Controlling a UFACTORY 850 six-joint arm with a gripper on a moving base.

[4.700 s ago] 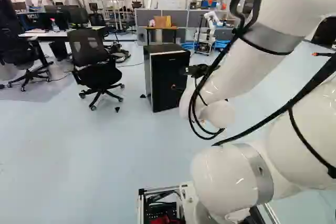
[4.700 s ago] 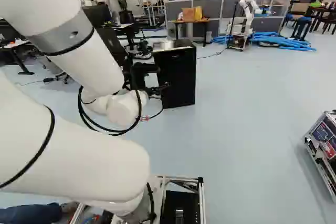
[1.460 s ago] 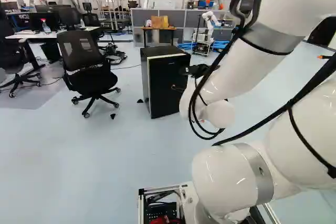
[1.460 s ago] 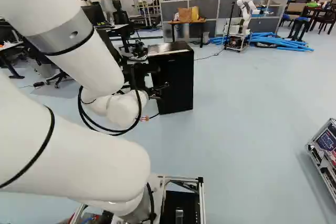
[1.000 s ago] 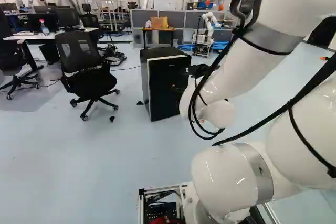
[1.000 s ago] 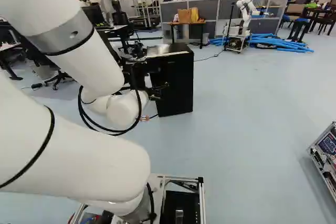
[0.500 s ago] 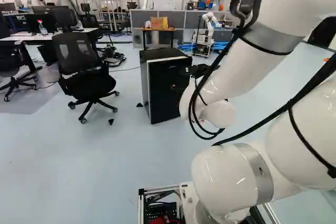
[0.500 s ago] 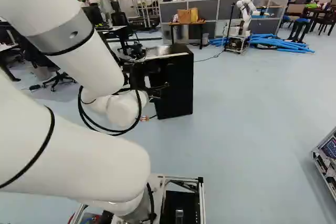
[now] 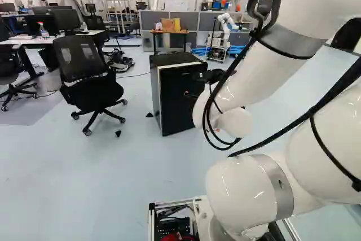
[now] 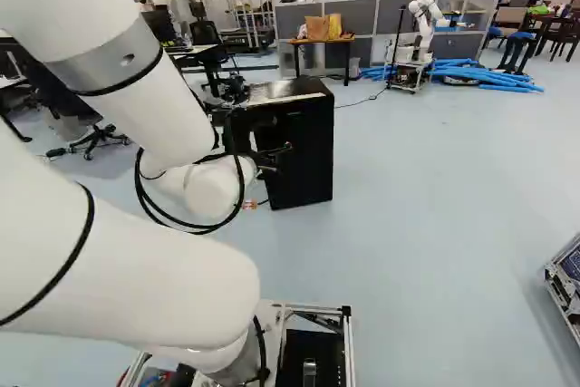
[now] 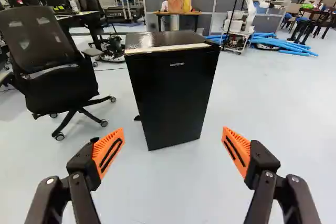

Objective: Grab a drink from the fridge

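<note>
My gripper (image 10: pixel 274 153) shows in part beyond the arm in the right base view, against the dark fridge front. In the wrist view the gripper (image 11: pixel 172 134) stands open, its orange pads wide apart with nothing between them. The black fridge (image 11: pixel 173 95) stands on the floor ahead of the fingers, apart from them, its door shut. Its pale-edged dark top shows in all views; in the left base view the fridge (image 9: pixel 176 97) is left of my arm. No drink can be seen; the fridge's inside is hidden.
A black office chair (image 11: pixel 52 59) stands beside the fridge. Behind are a small table (image 11: pixel 178 13) with boxes, grey partitions, another robot (image 11: pixel 251 3) on a cart and blue tubes (image 11: pixel 283 44). A metal-edged case (image 10: pixel 566 283) lies at the right of the right base view.
The base has moved forward, so the fridge, chair and case look nearer. My arm has kept its pose against its lowest joint.
</note>
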